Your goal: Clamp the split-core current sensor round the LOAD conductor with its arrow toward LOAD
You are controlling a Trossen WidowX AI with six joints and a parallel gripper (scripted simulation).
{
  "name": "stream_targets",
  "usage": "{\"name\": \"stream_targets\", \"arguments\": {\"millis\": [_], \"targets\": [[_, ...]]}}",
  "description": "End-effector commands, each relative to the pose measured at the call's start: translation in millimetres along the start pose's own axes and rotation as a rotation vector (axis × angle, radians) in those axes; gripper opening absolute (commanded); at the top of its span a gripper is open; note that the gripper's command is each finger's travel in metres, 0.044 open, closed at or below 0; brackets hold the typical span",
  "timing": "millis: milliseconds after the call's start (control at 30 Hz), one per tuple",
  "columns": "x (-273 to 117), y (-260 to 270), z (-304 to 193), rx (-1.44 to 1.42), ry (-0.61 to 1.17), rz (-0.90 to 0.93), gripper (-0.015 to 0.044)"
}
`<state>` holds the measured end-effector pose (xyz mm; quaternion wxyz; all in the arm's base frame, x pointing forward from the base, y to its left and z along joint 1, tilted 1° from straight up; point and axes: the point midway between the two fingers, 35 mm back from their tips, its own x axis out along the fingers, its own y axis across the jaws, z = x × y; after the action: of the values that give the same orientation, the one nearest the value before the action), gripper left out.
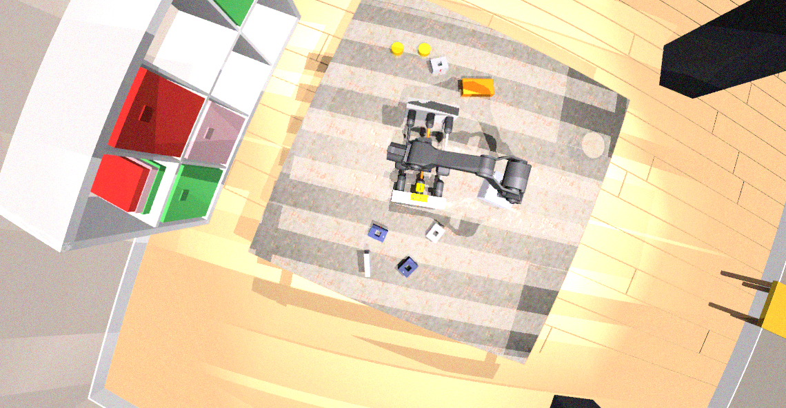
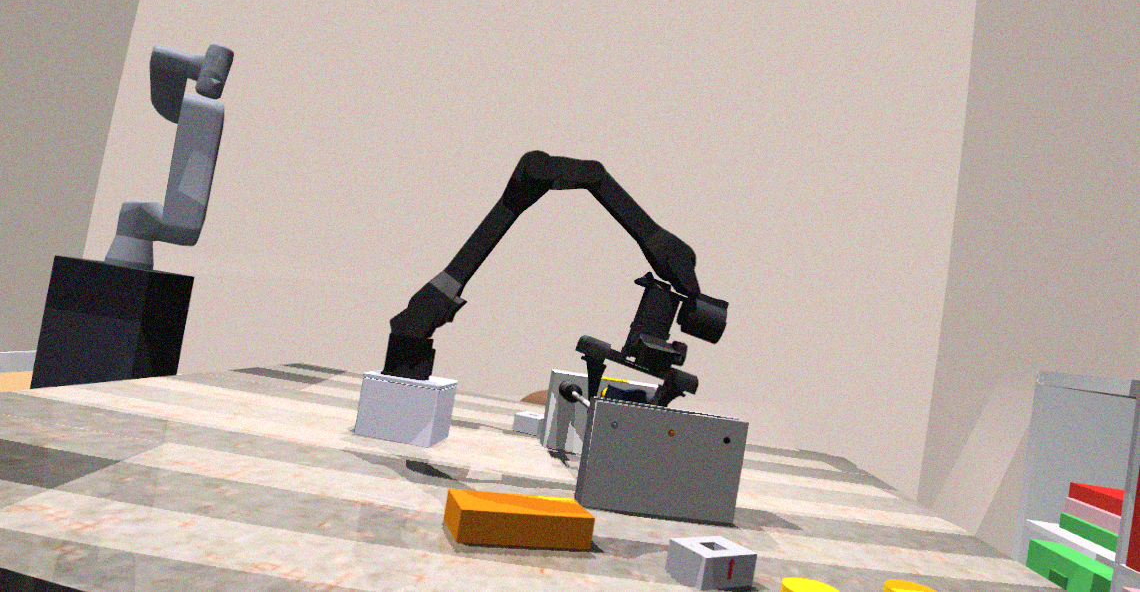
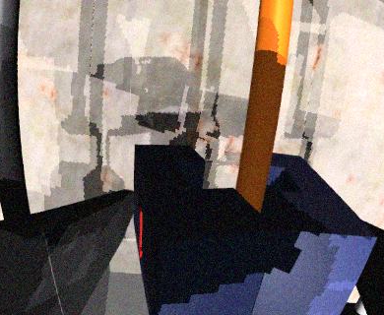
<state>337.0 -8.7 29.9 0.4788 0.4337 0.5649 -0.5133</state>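
My tool (image 1: 421, 171) (image 2: 634, 392) (image 3: 240, 216) is spread wide, letting go. The blue sensor (image 2: 627, 395) (image 3: 219, 256) sits between my fingers, low middle of the wrist view, where the orange wire (image 1: 428, 131) (image 2: 670, 432) (image 3: 268, 98) runs down to it; I can't tell whether it's latched round it, so I'd check that before backing off.

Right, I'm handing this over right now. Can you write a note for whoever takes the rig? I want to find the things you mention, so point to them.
Gripper (image 1: 422, 169) (image 2: 628, 400) (image 3: 240, 216): open, its fingers either side of the dark blue sensor (image 2: 626, 394) (image 3: 179, 236).
Where things are: the orange conductor (image 1: 428, 131) (image 3: 265, 108) runs into the sensor in the wrist view; a yellow tag (image 1: 419, 187) sits at one end, its lettering unreadable.
Done: sensor brought to the orange conductor; gripper opened.
Left: confirm the sensor encircles the conductor and is latched, which I cannot tell, and check arrow direction. If it isn't latched, it probably needs another squeeze before backing off.
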Motion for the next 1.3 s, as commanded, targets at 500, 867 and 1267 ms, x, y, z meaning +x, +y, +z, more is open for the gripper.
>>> {"name": "stream_targets", "arguments": {"millis": [500,867,1267], "targets": [[16,-8,2,0.002,-0.004,-0.164,0.044],[14,-13,2,0.002,-0.004,-0.188,0.044],[14,-13,2,0.002,-0.004,-0.188,0.044]]}}
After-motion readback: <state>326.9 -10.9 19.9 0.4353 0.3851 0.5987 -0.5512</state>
